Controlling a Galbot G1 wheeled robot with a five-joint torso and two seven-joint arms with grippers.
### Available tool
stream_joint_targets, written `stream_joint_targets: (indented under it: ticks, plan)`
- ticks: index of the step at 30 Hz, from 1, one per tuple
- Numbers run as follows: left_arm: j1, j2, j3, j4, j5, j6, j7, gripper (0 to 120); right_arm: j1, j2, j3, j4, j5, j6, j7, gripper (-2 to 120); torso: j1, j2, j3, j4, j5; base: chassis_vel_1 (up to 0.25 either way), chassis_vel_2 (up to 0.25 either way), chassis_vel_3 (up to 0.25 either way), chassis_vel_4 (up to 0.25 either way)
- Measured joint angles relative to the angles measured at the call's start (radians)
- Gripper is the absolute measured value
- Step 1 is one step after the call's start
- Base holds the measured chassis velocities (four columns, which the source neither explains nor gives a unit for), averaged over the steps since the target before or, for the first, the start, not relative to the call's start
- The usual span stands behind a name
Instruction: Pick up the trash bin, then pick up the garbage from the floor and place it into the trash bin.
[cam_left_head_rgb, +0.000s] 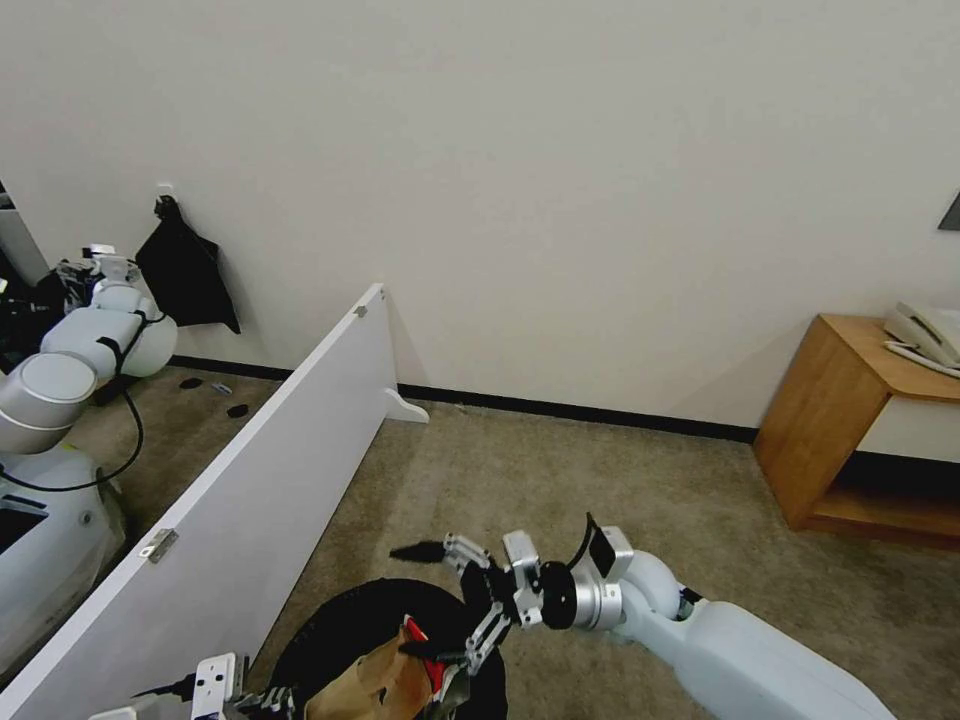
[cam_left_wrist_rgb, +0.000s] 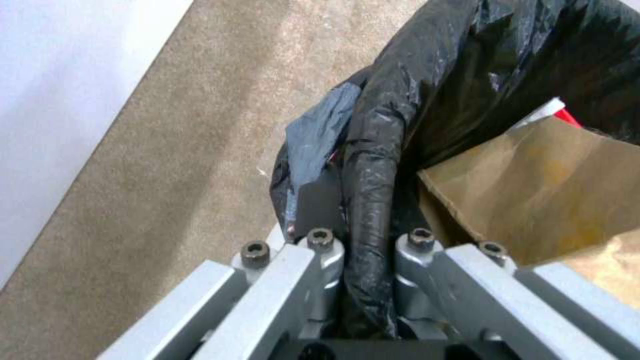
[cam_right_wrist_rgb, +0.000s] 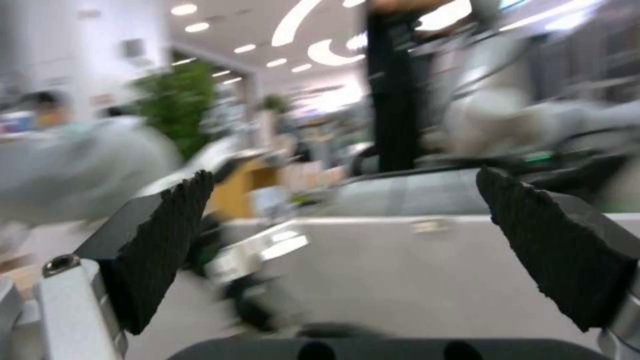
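Left wrist view: the left hand (cam_left_wrist_rgb: 367, 260) is clamped on the trash bin's (cam_left_wrist_rgb: 467, 75) rim, pinching crinkly, glossy black bag plastic. Folded brown cardboard (cam_left_wrist_rgb: 547, 180), matte and stiff, juts from inside. Above the bin, the right hand (cam_left_head_rgb: 432, 602) hangs with fingers apart and empty, ribbed black pads (cam_right_wrist_rgb: 167, 240) showing. Judging so, a drop-off is finishing; further litter on the beige carpet (cam_left_head_rgb: 600, 480) calls for a fresh reach.

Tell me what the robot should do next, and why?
Probably pull the right end effector up and away from the bin. It hangs open over the bin's mouth with nothing between its fingers, while cardboard and a red wrapper already sit inside. The left end effector grips the bag-lined rim.
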Motion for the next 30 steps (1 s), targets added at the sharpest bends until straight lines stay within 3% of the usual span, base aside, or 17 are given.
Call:
stream_joint_targets:
  ticks: [3,5,6,7,9,10,12,13,15,16,18,19,22,26,30]
  plan:
    - [0.000,0.001,0.001,0.000,0.000,0.000,0.000,4,-0.074,0.000,0.116,0.014,-0.007,0.023,0.164,100,0.000,0.000,0.000,-0.0002,0.0001,0.000,0.000,0.000,0.000]
    - [0.000,0.002,0.001,0.000,0.000,0.000,0.000,4,-0.094,-0.002,0.150,0.020,-0.015,0.028,0.209,100,0.000,0.000,0.000,-0.0002,0.0001,0.000,0.000,0.000,0.000]
    - [-0.001,0.003,0.000,0.000,0.000,0.000,0.000,4,-0.138,-0.012,0.222,0.036,-0.042,0.041,0.302,100,0.000,0.000,0.000,0.0000,0.0001,0.000,0.000,0.000,0.000]
    - [-0.001,0.003,0.000,0.000,0.000,0.000,0.000,4,-0.138,-0.012,0.222,0.036,-0.042,0.041,0.302,100,0.000,0.000,0.000,0.0000,0.0001,0.000,0.000,0.000,0.000]
    - [-0.001,0.003,-0.001,0.000,0.001,0.000,-0.001,4,-0.212,-0.028,0.329,0.058,-0.097,0.065,0.432,100,0.000,0.000,0.000,-0.0002,0.0001,0.000,0.000,0.000,0.000]
    - [-0.001,0.003,-0.001,0.000,0.001,0.000,-0.001,4,-0.212,-0.028,0.329,0.058,-0.097,0.065,0.432,100,0.000,0.000,0.000,-0.0002,0.0001,0.000,0.000,0.000,0.000]
    - [-0.001,0.003,0.000,0.000,0.004,0.000,-0.001,4,-0.315,-0.046,0.469,0.107,-0.181,0.069,0.623,100,0.000,0.000,0.000,0.0000,0.0004,0.000,0.000,0.000,0.000]
    - [-0.001,0.003,0.000,0.000,0.004,0.000,-0.001,4,-0.315,-0.046,0.469,0.107,-0.181,0.069,0.623,100,0.000,0.000,0.000,0.0000,0.0004,0.000,0.000,0.000,0.000]
    - [-0.006,0.005,-0.001,0.000,0.006,0.001,-0.002,4,-0.425,-0.055,0.611,0.173,-0.262,0.034,0.794,100,0.000,0.000,0.000,-0.0002,0.0001,0.000,0.000,0.000,0.000]
    - [-0.006,0.005,-0.001,0.000,0.006,0.001,-0.002,4,-0.425,-0.055,0.611,0.173,-0.262,0.034,0.794,100,0.000,0.000,0.000,-0.0002,0.0001,0.000,0.000,0.000,0.000]
    - [-0.008,0.008,-0.001,0.000,0.012,0.001,-0.002,4,-0.562,-0.049,0.774,0.242,-0.330,-0.017,0.904,100,0.000,0.000,0.000,-0.0002,0.0000,0.000,0.000,0.000,0.000]
    - [-0.008,0.008,-0.001,0.000,0.012,0.001,-0.002,4,-0.562,-0.049,0.774,0.242,-0.330,-0.017,0.904,100,0.000,0.000,0.000,-0.0002,0.0000,0.000,0.000,0.000,0.000]
    - [-0.013,0.008,0.000,0.000,0.022,0.001,-0.002,4,-0.761,0.000,1.014,0.348,-0.427,-0.071,0.955,100,0.000,0.000,0.000,-0.0003,0.0001,0.000,0.000,0.000,0.000]
    - [-0.017,0.012,0.000,0.000,0.021,0.002,-0.002,4,-0.894,0.055,1.171,0.422,-0.474,-0.079,0.946,100,0.000,0.000,0.000,-0.0004,0.0001,0.000,0.000,0.000,0.000]
    - [-0.017,0.016,0.004,0.000,0.020,0.003,-0.002,4,-0.960,0.093,1.236,0.458,-0.482,-0.063,0.912,100,0.000,0.000,0.000,-0.0001,-0.0001,0.000,0.000,0.000,0.000]
